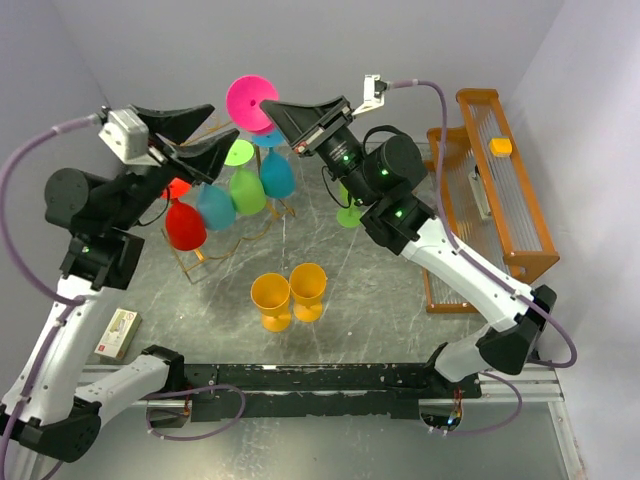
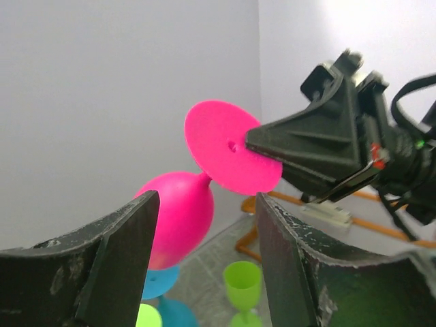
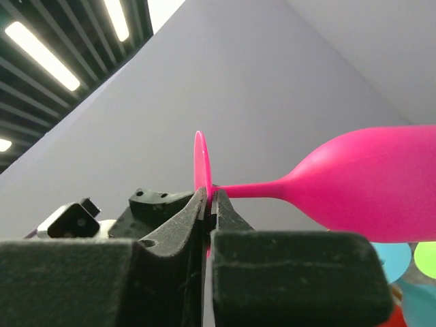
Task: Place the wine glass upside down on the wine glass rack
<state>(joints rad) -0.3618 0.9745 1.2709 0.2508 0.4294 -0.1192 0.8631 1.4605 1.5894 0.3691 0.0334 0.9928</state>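
Your right pincer (image 1: 272, 106) is squeezed shut on the flat foot of the pink wine glass (image 1: 250, 98). It holds the glass up in the air near the far edge of the bench (the bowl sits lower than the foot, tilted). Your left pincer (image 1: 222, 122) is wide open and holds nothing, just beside the glass. Below, the wine glass rack (image 1: 190, 265) stands toward the far left corner. A red glass (image 1: 185, 225), a teal glass (image 1: 215, 207), a green glass (image 1: 247, 190) and a blue glass (image 1: 277, 175) are upside down on it.

Pink wine glass (image 3: 368, 184) foot in claw (image 3: 209, 199)
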